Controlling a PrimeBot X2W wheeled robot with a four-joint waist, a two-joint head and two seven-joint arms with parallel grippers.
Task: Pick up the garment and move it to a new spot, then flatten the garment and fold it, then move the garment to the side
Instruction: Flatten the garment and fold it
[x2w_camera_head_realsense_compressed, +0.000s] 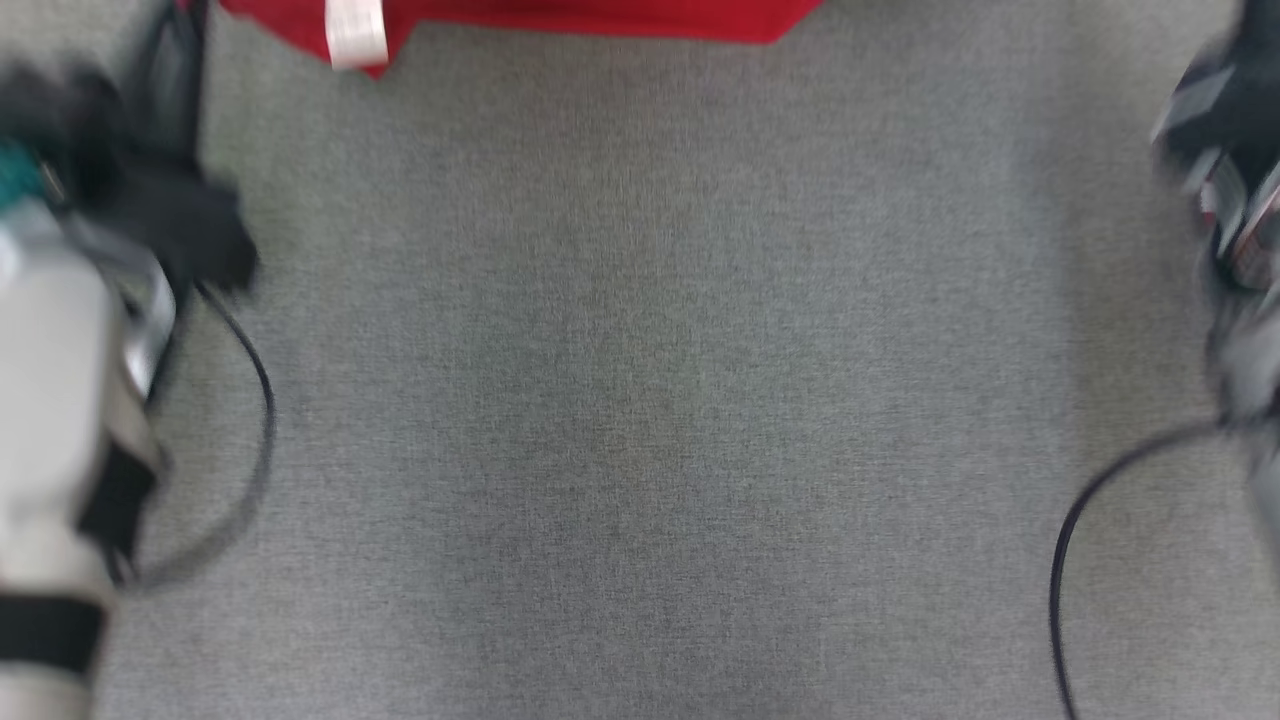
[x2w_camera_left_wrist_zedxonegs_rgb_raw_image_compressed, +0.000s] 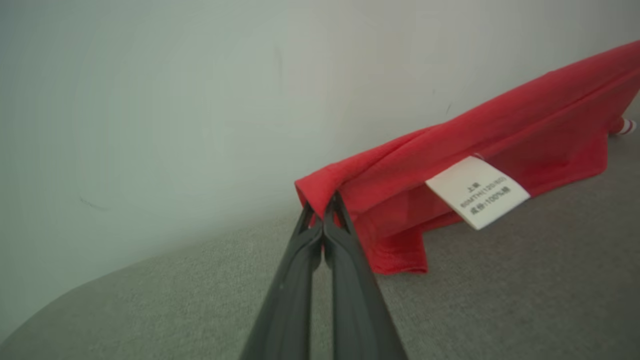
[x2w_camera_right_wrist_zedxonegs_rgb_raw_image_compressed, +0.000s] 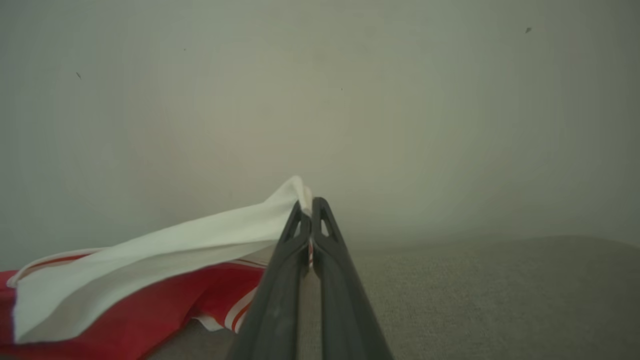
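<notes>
Left fingers (x2w_camera_left_wrist_zedxonegs_rgb_raw_image_compressed: 295, 285) are clenched on a red corner of the jersey (x2w_camera_left_wrist_zedxonegs_rgb_raw_image_compressed: 500, 135), holding it up off the grey counter (x2w_camera_left_wrist_zedxonegs_rgb_raw_image_compressed: 525, 300), with the white care label (x2w_camera_left_wrist_zedxonegs_rgb_raw_image_compressed: 477, 191) at their three o'clock. Your right fingers (x2w_camera_right_wrist_zedxonegs_rgb_raw_image_compressed: 340, 300) pinch the tip of the white sleeve (x2w_camera_right_wrist_zedxonegs_rgb_raw_image_compressed: 150, 260). From your head camera, the jersey stretches along twelve o'clock, label towards eleven.

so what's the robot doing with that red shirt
It holds the garment by two ends. The left gripper is shut on a red corner near the white label, and the right gripper is shut on a white sleeve. The pinched parts are raised; the rest sags onto the grey surface.
</notes>
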